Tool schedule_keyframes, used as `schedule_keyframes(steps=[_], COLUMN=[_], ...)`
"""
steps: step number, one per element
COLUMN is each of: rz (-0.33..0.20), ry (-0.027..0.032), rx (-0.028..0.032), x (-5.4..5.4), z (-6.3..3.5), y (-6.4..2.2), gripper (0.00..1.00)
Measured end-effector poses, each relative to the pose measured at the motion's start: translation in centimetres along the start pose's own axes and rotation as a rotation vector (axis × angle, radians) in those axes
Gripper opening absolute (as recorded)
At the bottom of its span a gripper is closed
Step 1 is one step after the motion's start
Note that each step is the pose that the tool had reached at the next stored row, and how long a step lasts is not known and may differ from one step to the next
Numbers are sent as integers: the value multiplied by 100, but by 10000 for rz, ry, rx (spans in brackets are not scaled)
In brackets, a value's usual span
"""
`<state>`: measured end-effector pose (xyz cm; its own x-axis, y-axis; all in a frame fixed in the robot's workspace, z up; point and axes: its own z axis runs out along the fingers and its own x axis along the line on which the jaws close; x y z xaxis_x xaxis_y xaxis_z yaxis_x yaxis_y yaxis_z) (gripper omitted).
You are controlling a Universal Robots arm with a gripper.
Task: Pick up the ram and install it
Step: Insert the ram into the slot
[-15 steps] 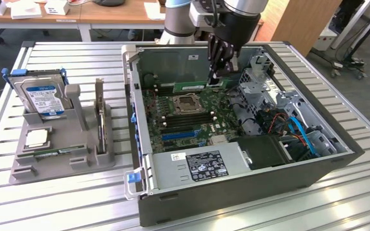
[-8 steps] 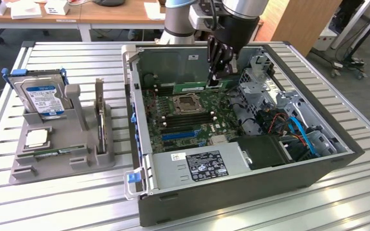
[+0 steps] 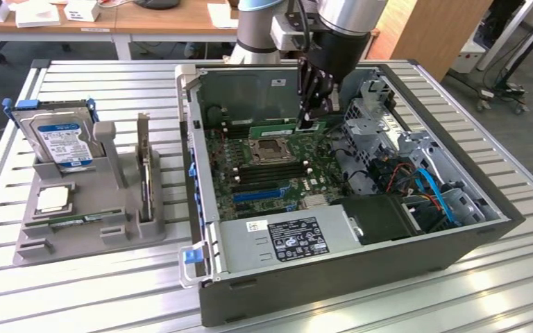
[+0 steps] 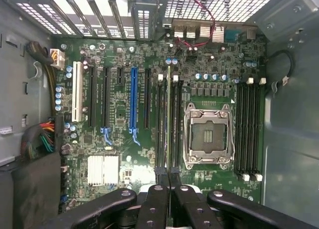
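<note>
Slatted bench (image 3: 91, 76), open PC case (image 3: 341, 277). Gripper (image 3: 305, 123) pinched narrow on the ram (image 3: 271, 130), 1-2 o'clock of CPU socket (image 3: 271, 149), exterior view. Likely light, stiff, fragile; best held by its edges.

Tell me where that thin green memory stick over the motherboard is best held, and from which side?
Pinch the ram across its two flat faces near the top long edge, coming straight down from above. It stands on edge, blade-thin, and its lower edge must stay free to meet the motherboard. The gripper holds it so.

Matt end effector (image 4: 169, 174), ribbed metal table (image 3: 81, 291)
</note>
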<state>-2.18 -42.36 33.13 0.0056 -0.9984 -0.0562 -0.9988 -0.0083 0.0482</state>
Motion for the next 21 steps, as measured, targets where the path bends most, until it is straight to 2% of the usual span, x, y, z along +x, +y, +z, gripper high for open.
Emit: schedule_keyframes(steps=[12,21], rz=[0,0], ry=[0,0], rx=[0,0], x=[3,10], z=[92,211], y=[-3,-9], gripper=[11,11])
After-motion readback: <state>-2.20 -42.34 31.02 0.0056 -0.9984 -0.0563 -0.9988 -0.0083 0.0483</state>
